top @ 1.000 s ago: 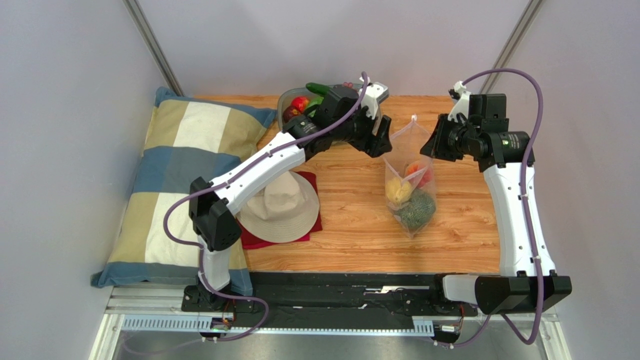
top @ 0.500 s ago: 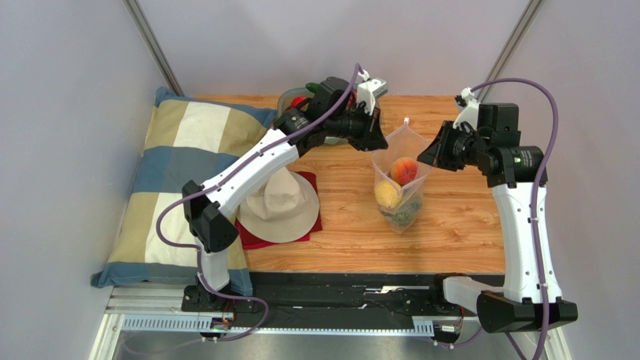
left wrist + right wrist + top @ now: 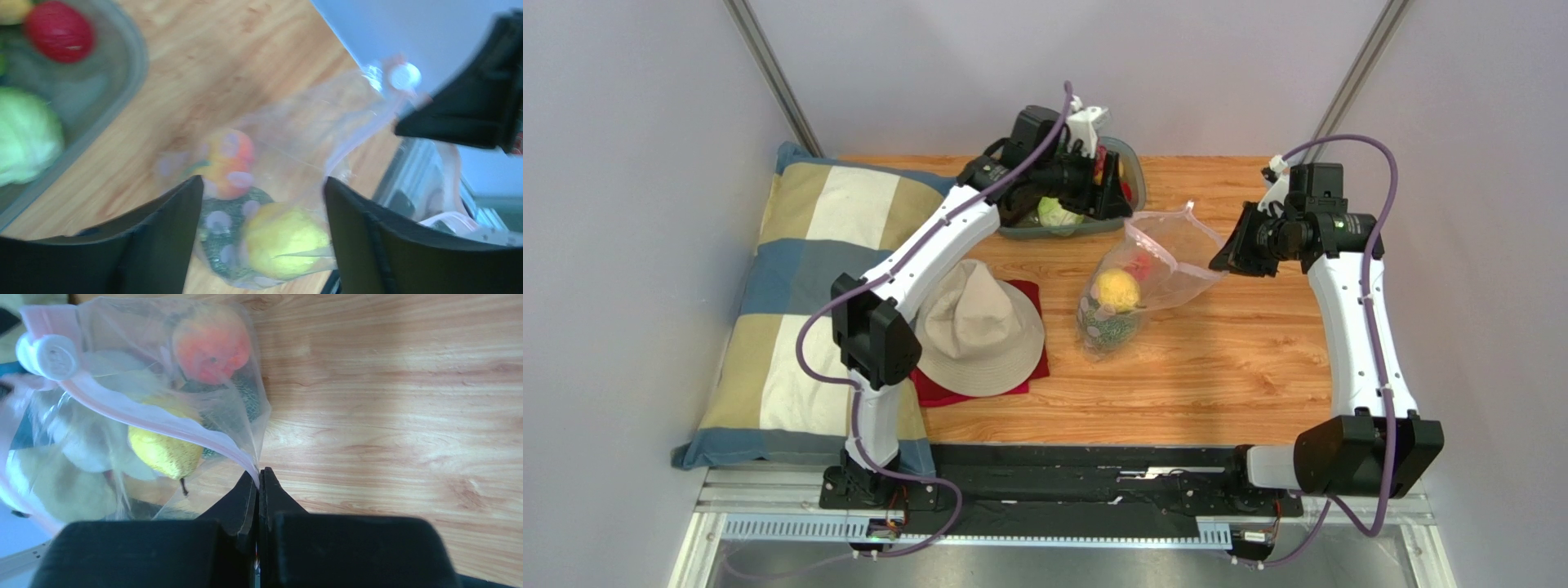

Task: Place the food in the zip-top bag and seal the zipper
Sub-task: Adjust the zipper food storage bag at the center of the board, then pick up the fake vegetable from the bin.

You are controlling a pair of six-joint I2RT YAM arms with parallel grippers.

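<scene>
One corner of the bag (image 3: 1151, 272) is all that is held. The right hand (image 3: 259, 478) has its two fingers pressed flat together on the end of the pink zipper (image 3: 153, 416), and from that pinch the strip runs away to the white slider (image 3: 52, 355) at its other end. The rest of the bag hangs slack from the right hand. Its long axis slants from the mouth at the far right, where the right hand grips it, down to the closed bottom at the near left, close to the hat (image 3: 983, 325). So the mouth points toward the right arm and the weight sits at the low end, where we see a yellow pear (image 3: 1118, 290), a peach (image 3: 212, 343) and a dark green piece (image 3: 230, 236). The left hand (image 3: 263, 184) is spread wide with nothing between its fingers. In the top view it hangs over the grey bowl (image 3: 1136, 184), which holds a cabbage (image 3: 24, 135) and a red piece (image 3: 58, 30), and the bag hangs just to its near right. We judge the left hand to be the one free to fetch another piece, the bowl being right under it — and any drop into the bag turns on the mouth, which looks slack rather than held wide, being turned toward the left arm.
</scene>
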